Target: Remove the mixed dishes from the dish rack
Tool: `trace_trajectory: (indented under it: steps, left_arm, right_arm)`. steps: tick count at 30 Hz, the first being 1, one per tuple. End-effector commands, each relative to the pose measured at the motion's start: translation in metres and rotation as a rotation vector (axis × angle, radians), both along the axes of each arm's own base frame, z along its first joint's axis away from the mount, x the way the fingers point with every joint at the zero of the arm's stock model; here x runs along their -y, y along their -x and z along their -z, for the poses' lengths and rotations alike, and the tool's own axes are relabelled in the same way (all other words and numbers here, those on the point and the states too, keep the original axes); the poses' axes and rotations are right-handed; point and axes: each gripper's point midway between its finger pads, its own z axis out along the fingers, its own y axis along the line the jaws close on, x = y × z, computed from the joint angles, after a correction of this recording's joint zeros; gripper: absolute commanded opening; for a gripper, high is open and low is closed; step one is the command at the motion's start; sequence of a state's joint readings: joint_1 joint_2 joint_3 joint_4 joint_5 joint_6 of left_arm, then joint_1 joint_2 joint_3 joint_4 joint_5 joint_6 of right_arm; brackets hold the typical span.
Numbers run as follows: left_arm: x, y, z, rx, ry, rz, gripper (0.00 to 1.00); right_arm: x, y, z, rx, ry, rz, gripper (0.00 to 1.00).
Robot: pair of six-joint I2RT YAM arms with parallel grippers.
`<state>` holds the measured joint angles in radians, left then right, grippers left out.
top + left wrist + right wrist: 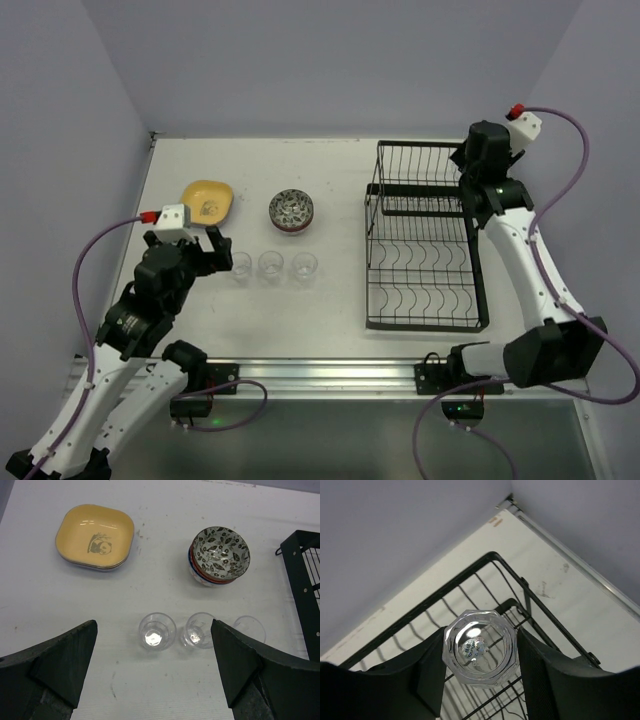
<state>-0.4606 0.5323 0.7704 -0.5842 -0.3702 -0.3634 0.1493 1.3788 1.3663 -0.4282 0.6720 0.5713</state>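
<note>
My right gripper [481, 656] is shut on a clear glass [479, 652], seen base-on, held over the raised upper shelf at the far end of the black wire dish rack [492, 555]. From above, that gripper [470, 170] hangs over the rack's [425, 300] far right part. My left gripper [154, 672] is open and empty, just left of three clear glasses in a row [157, 631] [199, 630] [249, 628]. A stack of patterned bowls [220, 555] and a stack of plates with a yellow one on top [95, 537] stand beyond them.
The rack's lower slots [425, 265] hold no dishes that I can see. Grey walls close in the table on the left, back and right. The rack's corner [300, 545] stands right of the glasses in the left wrist view.
</note>
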Motion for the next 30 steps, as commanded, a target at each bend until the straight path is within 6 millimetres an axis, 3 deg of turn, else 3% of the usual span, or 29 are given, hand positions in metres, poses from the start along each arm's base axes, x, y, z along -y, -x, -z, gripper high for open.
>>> trace_trajectory:
  steps: [1,3,4,5,7,8,9,10,11,15,16,18,20,21,24,27,30]
  left_arm:
    - [0.006,-0.002,-0.026,0.091,0.036,0.031,1.0]
    - [0.016,0.003,-0.043,0.12,0.107,0.076,1.0]
    - [0.024,0.005,-0.051,0.137,0.15,0.112,1.0]
    - [0.048,0.011,-0.069,0.17,0.249,0.224,1.0]
    - [0.076,0.019,-0.092,0.215,0.356,0.37,1.0]
    - [0.103,0.034,-0.122,0.283,0.459,0.54,1.0]
    - [0.115,0.039,-0.13,0.297,0.505,0.616,1.0]
    - [0.128,0.04,-0.137,0.299,0.543,0.685,1.0]
    - [0.143,0.055,-0.166,0.369,0.619,0.822,1.0]
    - [0.163,0.062,-0.198,0.432,0.747,0.971,1.0]
    - [0.168,0.057,-0.199,0.429,0.762,0.973,1.0]
    - [0.176,0.067,-0.214,0.47,0.796,1.033,1.0]
    - [0.185,0.075,-0.223,0.492,0.832,1.082,1.0]
    - [0.188,0.078,-0.223,0.49,0.85,1.095,1.0]
    - [0.197,0.081,-0.224,0.475,0.902,1.131,1.0]
    - [0.205,0.081,-0.221,0.454,0.931,1.162,0.99]
    - [0.209,0.085,-0.223,0.451,0.942,1.197,0.91]
  right_arm:
    - [-0.028,0.011,-0.072,0.237,-0.064,-0.181,0.0]
    - [-0.049,0.031,-0.101,0.337,-0.106,-0.321,0.0]
    - [-0.085,0.036,-0.104,0.386,-0.149,-0.534,0.0]
    - [-0.103,0.058,-0.126,0.477,-0.158,-0.658,0.0]
    - [-0.136,0.08,-0.139,0.619,-0.244,-0.846,0.0]
    - [-0.16,0.099,-0.143,0.648,-0.29,-1.004,0.0]
    - [-0.171,0.122,-0.17,0.771,-0.353,-1.094,0.0]
    - [-0.182,0.131,-0.162,0.777,-0.403,-1.162,0.0]
    - [-0.198,0.147,-0.162,0.791,-0.442,-1.265,0.0]
    - [-0.223,0.196,-0.188,1.032,-0.566,-1.416,0.0]
    - [-0.228,0.199,-0.185,1.044,-0.591,-1.423,0.0]
    - [-0.238,0.214,-0.194,1.114,-0.658,-1.449,0.0]
    - [-0.247,0.217,-0.189,1.133,-0.715,-1.451,0.0]
    - [-0.242,0.219,-0.196,1.193,-0.731,-1.417,0.0]
    - [-0.249,0.218,-0.189,1.214,-0.798,-1.411,0.0]
    - [-0.266,0.218,-0.186,1.203,-0.846,-1.462,0.0]
    - [-0.28,0.217,-0.182,1.184,-0.872,-1.489,0.0]
